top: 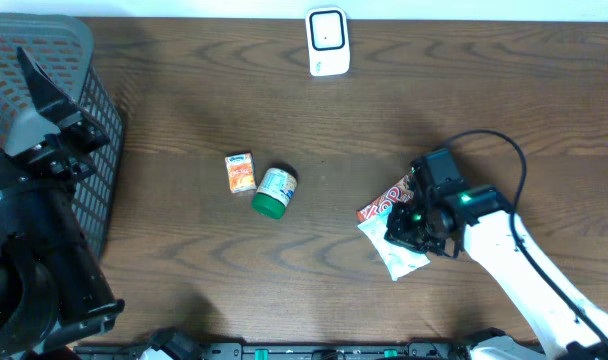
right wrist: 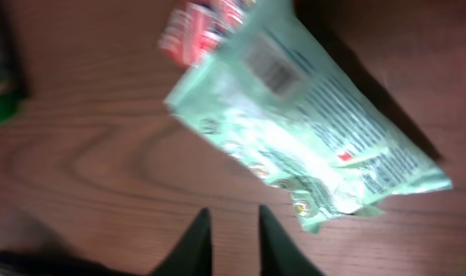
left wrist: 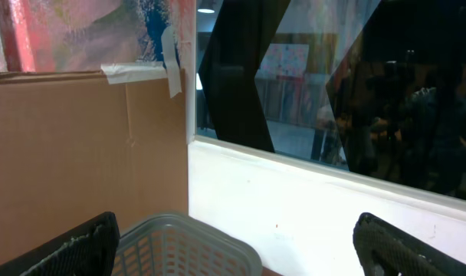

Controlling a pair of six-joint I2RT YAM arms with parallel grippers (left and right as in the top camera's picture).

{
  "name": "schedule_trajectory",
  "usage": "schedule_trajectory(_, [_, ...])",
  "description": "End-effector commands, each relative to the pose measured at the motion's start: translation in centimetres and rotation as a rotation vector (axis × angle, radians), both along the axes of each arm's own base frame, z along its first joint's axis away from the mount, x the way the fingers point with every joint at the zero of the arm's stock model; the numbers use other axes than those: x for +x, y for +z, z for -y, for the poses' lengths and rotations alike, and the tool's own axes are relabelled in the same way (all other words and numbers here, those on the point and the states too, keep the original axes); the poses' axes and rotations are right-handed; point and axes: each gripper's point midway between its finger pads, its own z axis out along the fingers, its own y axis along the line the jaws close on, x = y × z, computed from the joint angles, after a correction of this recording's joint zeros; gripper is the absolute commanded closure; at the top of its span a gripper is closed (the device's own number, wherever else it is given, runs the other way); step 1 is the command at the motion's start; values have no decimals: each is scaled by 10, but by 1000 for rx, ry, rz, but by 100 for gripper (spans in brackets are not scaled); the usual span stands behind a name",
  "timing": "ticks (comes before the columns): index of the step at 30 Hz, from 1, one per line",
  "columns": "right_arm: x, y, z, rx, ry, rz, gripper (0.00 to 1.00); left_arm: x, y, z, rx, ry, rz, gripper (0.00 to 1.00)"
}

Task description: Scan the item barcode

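— Two thin fingers on the right gripper point(right wrist: 233, 218), and they stand only narrowly apart. Does the claw hold anything?

— No, only bare wood shows between them. The pale green pouch point(right wrist: 310, 130) lies flat on the table point(right wrist: 103, 169) just ahead of the fingertips, untouched as far as the wrist view shows.

— So which step is in hand?

— The pickup, by the look of it. The claw hovers low over the pouch, and nothing is lifted yet.

— What does the next move call for?

— Probably a wider opening, then a pinch on an edge. The pouch looks like thin, crinkly film, glossy and limp, so it may sag or slip. A grey printed patch point(right wrist: 270, 65) sits near its far end. It may be the barcode, but it is too blurred to tell.

— And beyond the pouch?

— A red packet point(right wrist: 198, 27) pokes out from under its far corner. Well off to one side stand a green-lidded round jar point(top: 274, 192) and a small orange carton point(top: 241, 172). Farthest off, at the table's edge, is a white boxy device point(top: 326, 42), likely the scanner.

— And the other claw?

— The left gripper point(left wrist: 241, 238) hangs wide open and empty over a grey mesh basket point(left wrist: 179, 238).
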Motion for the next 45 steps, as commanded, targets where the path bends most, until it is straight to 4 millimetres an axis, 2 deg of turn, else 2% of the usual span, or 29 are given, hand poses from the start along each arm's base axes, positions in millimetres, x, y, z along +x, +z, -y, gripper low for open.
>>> schedule_trajectory(1, [5,11,5,-33,34,54,91,-1,-1,-2,-11,7,5,2])
schedule_trajectory(2, [5,6,17,-100,3,49,98,-1,-1,-2,-11,7,5,2])
schedule_trajectory(5, [5,-6,51,-285,-90,42,99,-1,-1,-2,-11,7,5,2])
schedule_trajectory(7, [7,-14,60,-340,-108,45,99,-1,-1,-2,-11,7,5,2])
schedule_trajectory(10, [0,-28,61,-354,-123,-25,99,-1,-1,-2,-11,7,5,2])
schedule_trajectory(12, [-15,-37,51,-315,-98,-120,99,-1,-1,-2,-11,6,5,2])
schedule_trajectory(14, [-29,-41,45,-292,-81,-195,99,-1,-1,-2,-11,7,5,2])
schedule_trajectory(16, [-41,-42,49,-322,-78,-248,99,-1,-1,-2,-11,7,5,2])
schedule_trajectory(19, [-47,-43,53,-356,-67,-260,99,-1,-1,-2,-11,7,5,2])
schedule_trajectory(21, [-46,-45,60,-396,-71,-245,99,-1,-1,-2,-11,7,5,2])
schedule_trajectory(24, [-36,-49,81,-507,-146,-195,99,-1,-1,-2,-11,7,5,2])
schedule_trajectory(26, [-21,-50,89,-543,-175,-135,99,-1,-1,-2,-11,7,5,2])
schedule_trajectory(28, [1,-55,89,-526,-191,-65,99,-1,-1,-2,-11,7,5,2])
schedule_trajectory(31, [16,-69,85,-491,-183,-52,99,-1,-1,-2,-11,6,5,2])
schedule_trajectory(34, [17,-91,75,-450,-131,-98,99,-1,-1,-2,-11,6,5,2])
schedule_trajectory(38, [15,-114,39,-300,60,-127,99,0,0,0,-7,-5,7,2])
schedule_trajectory(40, [17,-113,19,-229,148,-111,99,1,0,2,-3,-16,6,2])
schedule_trajectory(41, [18,-106,1,-168,231,-88,99,1,0,2,-3,-16,6,2])
schedule_trajectory(45, [15,-81,-45,17,441,-54,99,1,-1,2,-1,-16,4,2])
